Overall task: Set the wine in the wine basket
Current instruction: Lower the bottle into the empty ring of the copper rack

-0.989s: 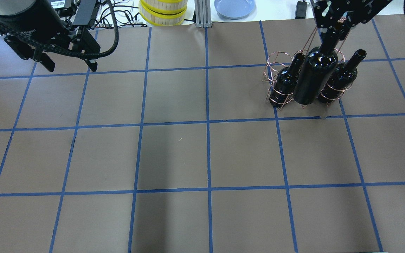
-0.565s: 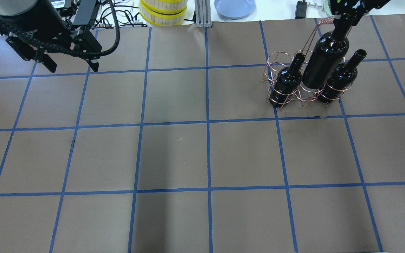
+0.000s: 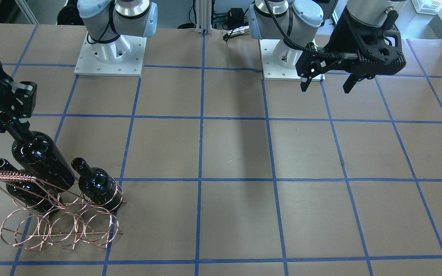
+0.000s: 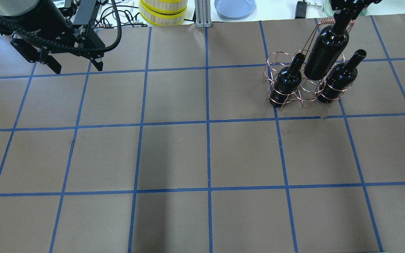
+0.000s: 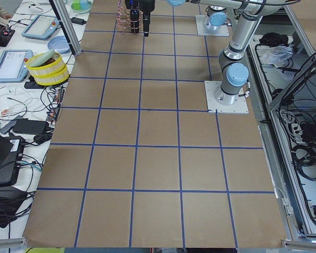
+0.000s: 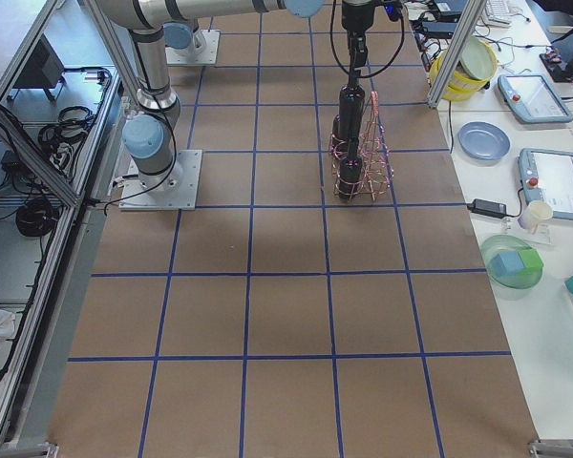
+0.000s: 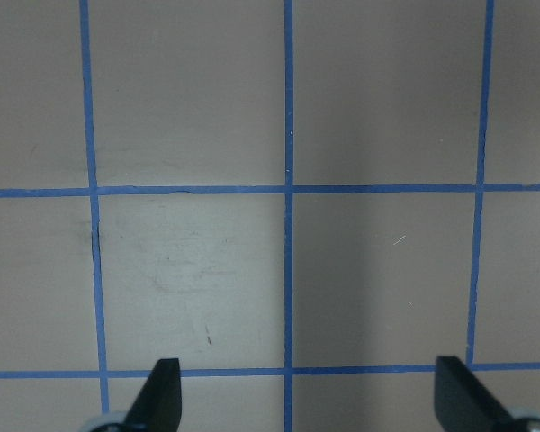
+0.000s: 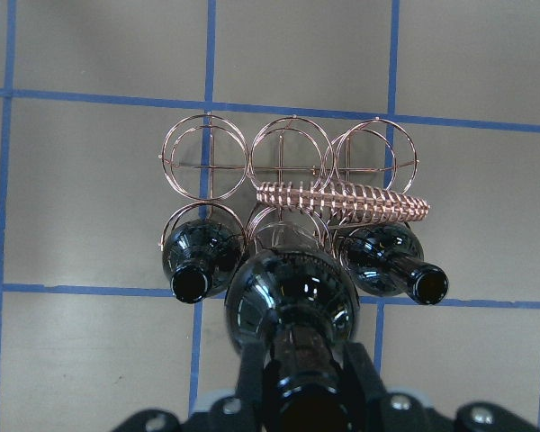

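Wine pinched at neck in right gripper, roughly upright above middle near-row ring of wine basket, by table far right corner. Risk: base catching ring wire, tipping rack, knocking neighbours. One neighbour bottle and a second bottle seated in flanking rings; far row of rings bare. Left gripper spread wide, unloaded.

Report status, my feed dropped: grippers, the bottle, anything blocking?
Left gripper open, empty. Right gripper shut on wine neck. Wine over wine basket's middle ring, not seated. Two seated bottles flank it, handle close alongside.
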`<state>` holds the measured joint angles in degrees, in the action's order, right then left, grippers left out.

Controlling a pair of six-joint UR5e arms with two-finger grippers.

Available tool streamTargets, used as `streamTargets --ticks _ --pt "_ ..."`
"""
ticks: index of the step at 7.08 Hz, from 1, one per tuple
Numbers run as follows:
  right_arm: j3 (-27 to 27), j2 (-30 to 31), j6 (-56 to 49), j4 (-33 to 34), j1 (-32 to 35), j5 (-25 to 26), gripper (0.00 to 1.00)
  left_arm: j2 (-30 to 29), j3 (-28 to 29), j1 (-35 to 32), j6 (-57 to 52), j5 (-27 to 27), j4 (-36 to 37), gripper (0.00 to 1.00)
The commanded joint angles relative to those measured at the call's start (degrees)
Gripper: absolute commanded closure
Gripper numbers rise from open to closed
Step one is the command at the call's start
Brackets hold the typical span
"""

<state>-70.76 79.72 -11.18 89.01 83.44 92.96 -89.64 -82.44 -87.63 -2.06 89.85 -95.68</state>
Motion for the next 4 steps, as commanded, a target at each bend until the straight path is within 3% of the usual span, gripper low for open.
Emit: streamTargets --ticks 1,4 --pt "-1.91 -1.23 -2.09 2.30 -0.83 -0.41 0.89 0.26 0.00 0.00 -0.57 3.66 0.22 0.00" --pt "-6.83 -1.93 -2.27 8.87 -0.83 -2.43 0.89 0.34 0.00 0.00 -0.57 3.76 0.31 0.00"
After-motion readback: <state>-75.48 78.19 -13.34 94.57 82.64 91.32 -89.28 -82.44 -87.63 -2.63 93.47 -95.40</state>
